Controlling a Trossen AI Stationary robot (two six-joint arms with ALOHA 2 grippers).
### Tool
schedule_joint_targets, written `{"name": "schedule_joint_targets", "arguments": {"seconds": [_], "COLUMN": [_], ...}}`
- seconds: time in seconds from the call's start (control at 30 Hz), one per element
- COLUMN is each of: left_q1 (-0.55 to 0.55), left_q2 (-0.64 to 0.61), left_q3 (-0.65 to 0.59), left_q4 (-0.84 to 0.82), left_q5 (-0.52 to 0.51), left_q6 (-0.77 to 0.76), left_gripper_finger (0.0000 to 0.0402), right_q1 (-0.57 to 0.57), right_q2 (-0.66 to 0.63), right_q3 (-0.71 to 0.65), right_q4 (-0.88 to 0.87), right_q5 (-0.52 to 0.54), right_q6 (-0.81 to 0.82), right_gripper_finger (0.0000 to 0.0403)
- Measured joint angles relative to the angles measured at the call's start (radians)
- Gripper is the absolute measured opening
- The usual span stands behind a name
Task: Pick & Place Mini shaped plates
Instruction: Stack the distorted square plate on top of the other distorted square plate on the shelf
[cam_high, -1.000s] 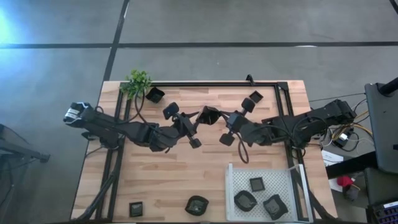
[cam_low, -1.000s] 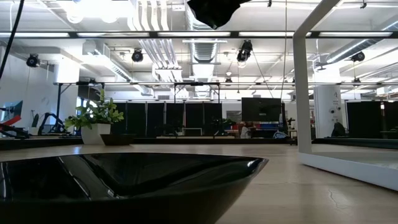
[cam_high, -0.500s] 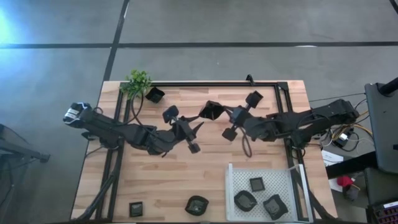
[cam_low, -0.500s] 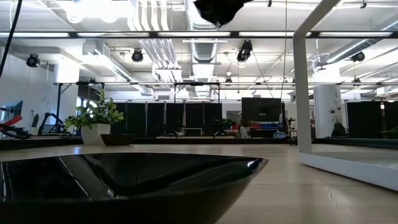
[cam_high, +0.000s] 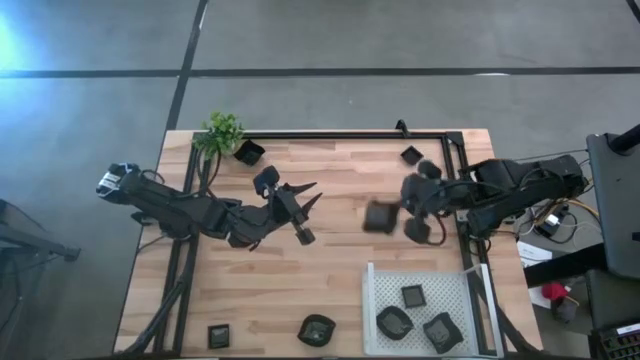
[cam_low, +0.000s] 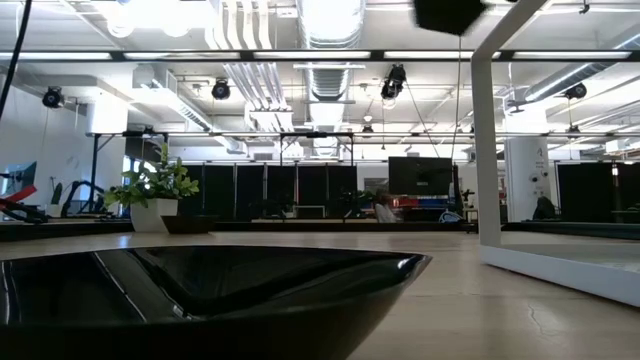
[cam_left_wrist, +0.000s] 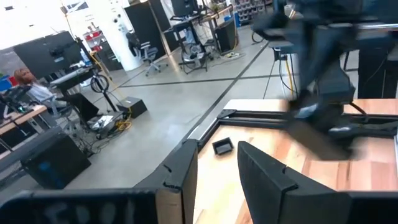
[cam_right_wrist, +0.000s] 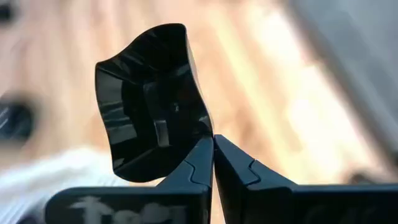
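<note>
The mini shaped plates are small black dishes. My right gripper (cam_high: 398, 214) is shut on a wavy-edged one (cam_right_wrist: 152, 106), held high over the table's right middle (cam_high: 380, 217) and visible at the top of the low view (cam_low: 450, 12). My left gripper (cam_high: 303, 205) hangs open and empty over the table's middle, left of that plate. Other plates rest on the table: one by the plant (cam_high: 248, 152), one at the far right (cam_high: 411, 155), two at the near edge (cam_high: 218, 335) (cam_high: 317, 330). Three lie in the white tray (cam_high: 470, 300). My right gripper pinches the wavy plate's rim (cam_right_wrist: 202, 132) between its two fingers (cam_right_wrist: 239, 165). The fingers slant downward, coming from the table's right side. The plate is lifted clear of the table and stands out beyond the fingertips, its hollow side toward the wrist camera.
A small green plant (cam_high: 222, 130) stands at the far left corner. A black frame (cam_high: 340, 135) runs along the far and side edges. The near-edge plate fills the low view's foreground (cam_low: 200, 300). Bare wood lies between the arms and the tray.
My right gripper has carried the plate from the table's middle toward the right edge and a little nearer, tipping its fingers downward and rolling. My left gripper, open throughout, has barely moved and stands apart from the plate.
</note>
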Motion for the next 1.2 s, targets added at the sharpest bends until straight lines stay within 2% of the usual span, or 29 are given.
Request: {"name": "schedule_joint_targets", "arguments": {"seconds": [0.2, 0.27, 0.33, 0.6, 0.97, 1.2], "left_q1": [0.000, 0.000, 0.002, 0.002, 0.004, 0.004], "left_q2": [-0.002, -0.002, -0.002, -0.002, -0.002, -0.002], "left_q3": [0.000, 0.000, 0.000, 0.000, 0.000, 0.000], "left_q4": [-0.005, -0.014, -0.016, -0.023, -0.023, -0.022], "left_q5": [-0.001, -0.002, -0.001, 0.001, 0.001, 0.001], "left_q6": [0.033, 0.034, 0.035, 0.035, 0.035, 0.035], "left_gripper_finger": [0.0110, 0.0110, 0.0110, 0.0110, 0.0110, 0.0110], "right_q1": [0.025, 0.051, 0.080, 0.238, 0.453, 0.596], "right_q2": [0.003, 0.003, 0.003, 0.004, 0.005, 0.005], "right_q3": [-0.048, -0.073, -0.097, -0.191, -0.422, -0.519], "right_q4": [-0.131, -0.129, -0.130, -0.098, 0.266, 0.329], "right_q5": [-0.474, -0.583, -0.633, -0.647, -0.656, -0.703], "right_q6": [0.038, 0.045, 0.057, 0.143, 0.484, 0.681], "right_gripper_finger": [0.0008, 0.0008, 0.0008, 0.0008, 0.0008, 0.0008]}}
